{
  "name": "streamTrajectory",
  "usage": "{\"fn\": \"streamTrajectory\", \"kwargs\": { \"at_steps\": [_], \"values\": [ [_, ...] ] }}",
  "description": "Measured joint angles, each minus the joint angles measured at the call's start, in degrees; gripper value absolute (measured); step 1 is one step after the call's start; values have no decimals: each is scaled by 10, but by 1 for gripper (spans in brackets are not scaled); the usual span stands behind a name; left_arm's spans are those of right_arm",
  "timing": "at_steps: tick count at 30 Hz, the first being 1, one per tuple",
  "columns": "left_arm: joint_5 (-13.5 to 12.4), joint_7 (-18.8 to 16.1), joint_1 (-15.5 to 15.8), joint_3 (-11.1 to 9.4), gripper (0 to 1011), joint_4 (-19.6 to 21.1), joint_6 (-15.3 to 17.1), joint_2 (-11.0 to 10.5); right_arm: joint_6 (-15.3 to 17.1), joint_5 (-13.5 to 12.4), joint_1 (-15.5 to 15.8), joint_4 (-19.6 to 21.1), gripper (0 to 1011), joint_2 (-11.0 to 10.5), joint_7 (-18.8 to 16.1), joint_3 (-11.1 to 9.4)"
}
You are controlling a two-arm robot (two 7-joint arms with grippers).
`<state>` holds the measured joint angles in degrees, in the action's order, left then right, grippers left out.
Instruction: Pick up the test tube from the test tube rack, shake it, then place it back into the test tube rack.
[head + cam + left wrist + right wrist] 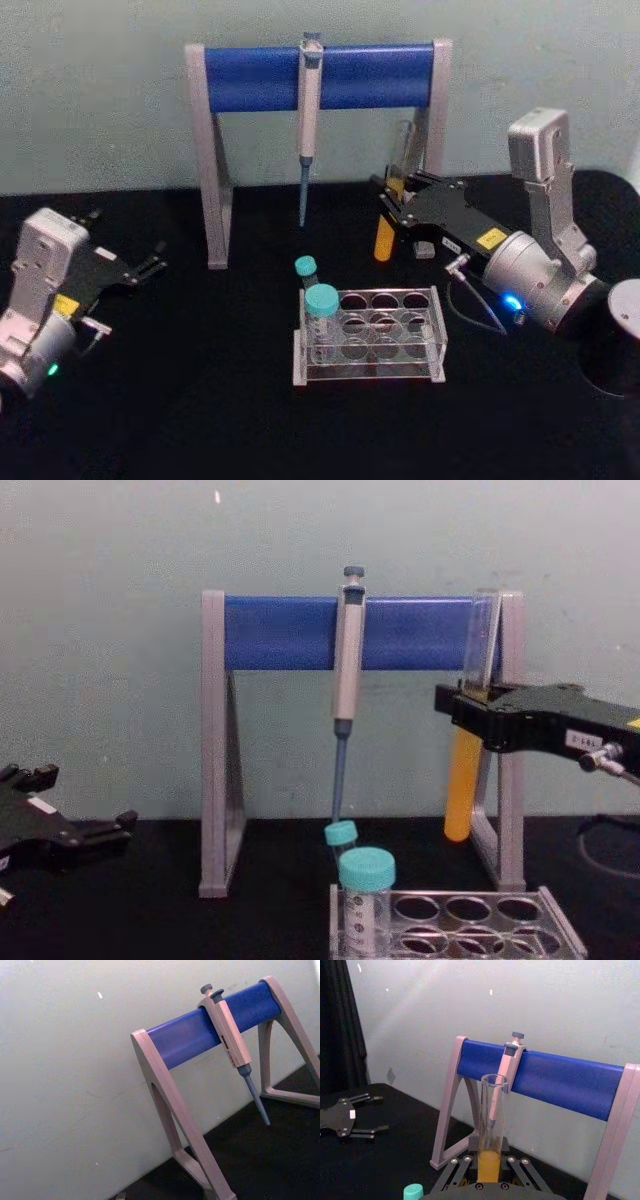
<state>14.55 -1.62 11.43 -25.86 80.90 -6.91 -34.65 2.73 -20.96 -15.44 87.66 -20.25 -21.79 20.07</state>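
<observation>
My right gripper (pixel 392 200) is shut on the test tube (pixel 385 238), a tall clear glass tube with orange-yellow liquid in its lower part. It holds the test tube (pixel 461 790) upright in the air, above and behind the right end of the test tube rack (pixel 437 330). The right wrist view has the test tube (pixel 490 1145) rising between the black fingers (pixel 457 1172). The clear rack (pixel 560 925) stands on the black table with most holes empty. My left gripper (pixel 150 265) rests open at the table's left side, far from the rack, and shows again in the chest view (pixel 95 835).
Two teal-capped tubes (pixel 321 322) stand in the rack's left holes. Behind it a grey-and-blue pipette stand (pixel 318 75) holds a pipette (pixel 308 120) against the pale wall. A cable (pixel 478 300) trails from my right arm. A grey disc (pixel 628 308) sits at the far right.
</observation>
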Motion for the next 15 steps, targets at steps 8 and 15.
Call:
{"fn": "streamTrajectory", "kwargs": {
  "at_steps": [8,15],
  "values": [
    [0,0,0,0,1001,0,0,0,0,-1,1,2,230,-1,0,0],
    [0,0,0,0,1001,0,0,0,1,-11,9,16,230,-13,-14,-2]
  ]
}}
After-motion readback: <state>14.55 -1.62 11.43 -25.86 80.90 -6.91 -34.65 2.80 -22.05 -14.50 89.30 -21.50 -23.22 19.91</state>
